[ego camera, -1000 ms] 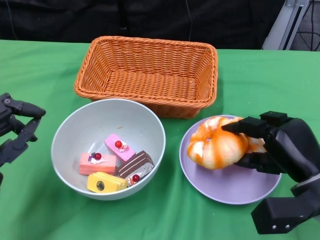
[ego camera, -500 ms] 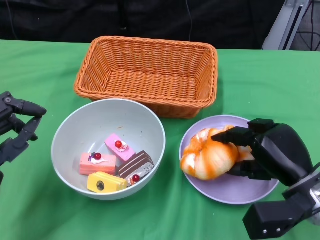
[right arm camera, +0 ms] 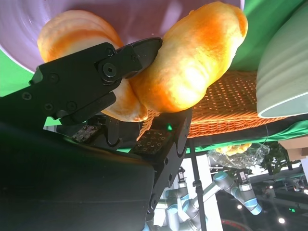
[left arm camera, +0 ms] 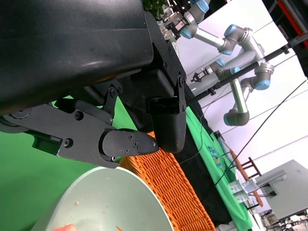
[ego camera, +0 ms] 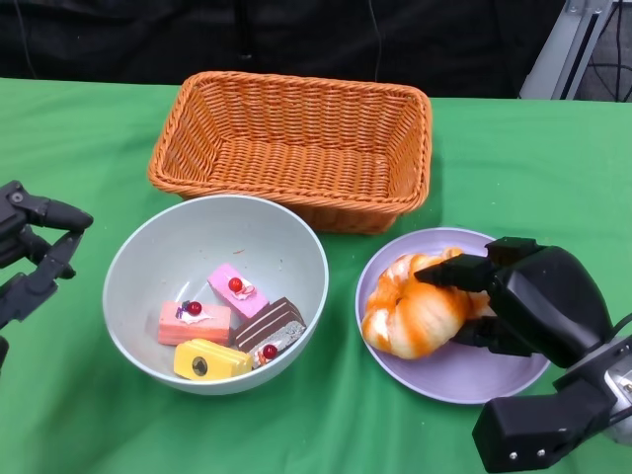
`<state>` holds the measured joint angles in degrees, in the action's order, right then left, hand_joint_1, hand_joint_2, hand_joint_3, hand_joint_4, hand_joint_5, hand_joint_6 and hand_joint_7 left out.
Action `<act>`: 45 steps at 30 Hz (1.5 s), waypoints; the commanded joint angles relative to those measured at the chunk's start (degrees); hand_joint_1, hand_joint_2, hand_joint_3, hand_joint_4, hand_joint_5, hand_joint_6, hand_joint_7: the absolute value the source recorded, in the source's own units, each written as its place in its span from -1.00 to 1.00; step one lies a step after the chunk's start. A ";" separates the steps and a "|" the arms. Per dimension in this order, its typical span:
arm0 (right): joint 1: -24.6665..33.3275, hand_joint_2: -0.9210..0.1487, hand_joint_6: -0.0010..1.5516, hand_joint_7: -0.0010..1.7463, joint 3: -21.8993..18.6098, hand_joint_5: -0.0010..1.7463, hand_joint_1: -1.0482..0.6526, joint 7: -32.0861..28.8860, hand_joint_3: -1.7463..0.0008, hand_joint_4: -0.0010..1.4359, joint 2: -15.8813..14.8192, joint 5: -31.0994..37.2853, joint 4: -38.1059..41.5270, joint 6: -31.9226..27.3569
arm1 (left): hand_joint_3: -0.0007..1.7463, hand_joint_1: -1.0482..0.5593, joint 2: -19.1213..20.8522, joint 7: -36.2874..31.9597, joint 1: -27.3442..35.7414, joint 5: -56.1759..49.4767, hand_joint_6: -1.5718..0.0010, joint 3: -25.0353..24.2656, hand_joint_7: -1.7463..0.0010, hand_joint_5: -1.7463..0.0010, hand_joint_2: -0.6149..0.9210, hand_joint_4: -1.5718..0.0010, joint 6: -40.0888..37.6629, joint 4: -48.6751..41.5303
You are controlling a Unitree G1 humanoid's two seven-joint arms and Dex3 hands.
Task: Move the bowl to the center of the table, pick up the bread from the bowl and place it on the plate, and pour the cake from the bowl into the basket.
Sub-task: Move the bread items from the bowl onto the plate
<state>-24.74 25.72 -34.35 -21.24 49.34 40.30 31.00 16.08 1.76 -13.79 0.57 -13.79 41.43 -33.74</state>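
Note:
The orange-glazed bread point(ego camera: 415, 314) lies on the lilac plate point(ego camera: 464, 375) at the right, and my right hand point(ego camera: 523, 301) still grips it from the right side. In the right wrist view the fingers point(right arm camera: 96, 77) wrap the bread point(right arm camera: 192, 62) against the plate point(right arm camera: 144, 14). The pale grey bowl point(ego camera: 163, 252) sits left of the plate and holds several small cakes point(ego camera: 232, 321). My left hand point(ego camera: 30, 252) hovers closed just left of the bowl, touching nothing. The orange wicker basket point(ego camera: 291, 148) stands behind the bowl.
The green tablecloth point(ego camera: 513, 158) covers the table. Bowl, plate and basket stand close together, the bowl's rim point(left arm camera: 120, 175) near the basket's front wall point(left arm camera: 178, 192). Robot arms on stands point(left arm camera: 231, 43) show far behind the table.
My right hand has lowered the bread onto the plate, then stayed nearly still. The left hand and the bowl have not moved.

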 commanded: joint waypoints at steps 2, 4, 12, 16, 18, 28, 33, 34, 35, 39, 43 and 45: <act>2.32 -0.86 0.45 -0.73 0.23 0.20 0.01 4.28 0.99 0.12 -1.78 -0.33 -2.31 -3.24 | -0.63 0.02 0.49 0.33 0.91 0.82 -0.08 -0.24 -0.21 -0.72 1.00 -0.06 -0.09 0.99; 2.99 -0.87 0.45 -0.74 0.10 0.19 0.00 5.89 0.99 0.12 -1.87 -0.48 -3.68 -4.75 | -0.63 0.03 0.63 0.54 0.83 0.83 -0.08 -0.20 -0.21 -0.72 1.00 -0.06 0.46 0.67; 4.98 -0.88 0.46 -0.82 0.07 0.20 -0.02 11.52 1.00 0.09 -2.16 -1.31 -8.67 -9.35 | -0.62 0.03 0.76 0.25 0.76 0.73 -0.08 -0.32 -0.20 -0.72 0.99 -0.05 0.19 0.54; 5.60 -0.89 0.46 -0.85 0.24 0.21 -0.04 13.94 1.00 0.08 -2.38 -1.03 -10.66 -11.73 | -0.62 0.03 0.75 0.22 0.93 0.62 -0.08 -0.24 -0.19 -0.71 1.00 -0.06 -0.18 1.03; 5.98 -0.91 0.46 -0.89 0.23 0.11 -0.06 15.26 1.00 0.09 -2.50 -0.84 -11.81 -13.20 | -0.62 0.02 0.78 0.06 1.00 0.34 -0.08 -0.19 -0.20 -0.71 1.00 -0.06 -0.16 1.10; 7.99 -0.90 0.21 -1.00 -0.76 -0.23 -0.06 24.67 0.99 0.07 -3.36 -3.58 -19.11 -17.62 | -0.63 0.04 0.58 0.44 0.97 1.03 -0.09 -0.26 -0.21 -0.70 1.00 -0.07 -0.66 1.10; 9.23 -0.91 0.08 -1.00 -0.88 -0.77 -0.16 31.23 1.00 0.21 -4.76 -4.15 -25.24 -20.30 | -0.63 0.03 0.83 0.13 0.82 0.25 -0.09 -0.13 -0.20 -0.69 1.00 -0.08 -0.10 0.61; 9.34 -0.91 0.07 -1.00 -0.96 -0.80 -0.17 31.79 1.00 0.22 -4.83 -4.26 -25.79 -20.55 | -0.63 0.03 0.84 0.15 0.74 0.25 -0.09 -0.13 -0.20 -0.69 1.00 -0.08 -0.05 0.48; 9.42 -0.91 0.07 -1.00 -1.01 -0.82 -0.17 32.14 1.00 0.23 -4.83 -4.30 -26.10 -20.76 | -0.63 0.03 0.86 0.15 0.70 0.22 -0.09 -0.12 -0.20 -0.69 1.00 -0.08 -0.03 0.40; 9.28 -0.93 0.04 -1.00 -2.29 -0.89 -0.18 39.35 0.99 0.17 -5.26 -7.81 -30.35 -22.59 | -0.63 0.03 0.57 -0.03 0.55 0.13 -0.09 -0.03 -0.20 -0.69 1.00 -0.07 0.27 0.19; 8.42 -0.94 -0.03 -1.00 -3.22 -0.94 -0.19 45.50 0.99 0.12 -5.58 -10.13 -32.65 -23.98 | -0.63 0.02 0.38 0.11 0.59 0.36 -0.09 0.01 -0.21 -0.70 1.00 -0.07 -0.01 0.36; 7.96 -0.95 -0.06 -1.00 -3.40 -0.97 -0.20 47.73 0.99 0.08 -5.80 -10.48 -33.32 -24.51 | -0.63 0.03 0.34 0.32 0.53 0.56 -0.09 0.02 -0.21 -0.70 1.00 -0.07 0.20 0.21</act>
<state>-17.06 22.50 10.80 -25.81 39.78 7.07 7.08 15.90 1.85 -13.72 0.57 -13.62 41.22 -33.53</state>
